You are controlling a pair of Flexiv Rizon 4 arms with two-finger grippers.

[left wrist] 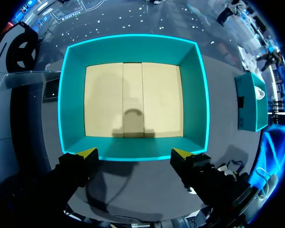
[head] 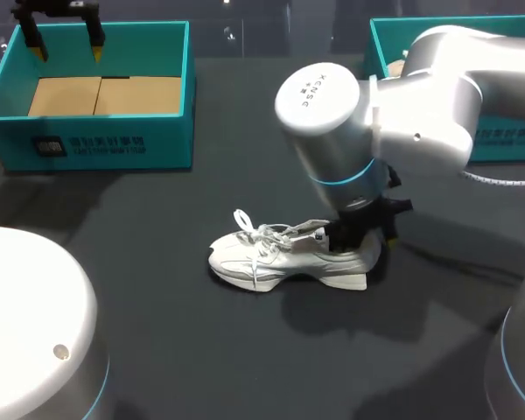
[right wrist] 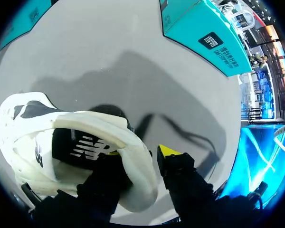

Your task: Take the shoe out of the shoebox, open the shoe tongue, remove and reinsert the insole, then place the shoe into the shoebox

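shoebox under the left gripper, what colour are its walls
Teal; the shoebox shows best in the left wrist view.

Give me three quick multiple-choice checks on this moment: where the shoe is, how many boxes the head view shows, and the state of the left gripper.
1. Where is the shoe?
A. in the left box
B. on the table
C. lifted in the air

2. How many teal boxes show in the head view?
A. one
B. two
C. three

3. The left gripper is:
A. open, holding nothing
B. shut on a lace
C. shut on the insole

Answers:
1 B: it lies on the dark table, between the boxes.
2 B: the left box and the right box.
3 A: its fingers stand apart above the left box's bare cardboard floor.
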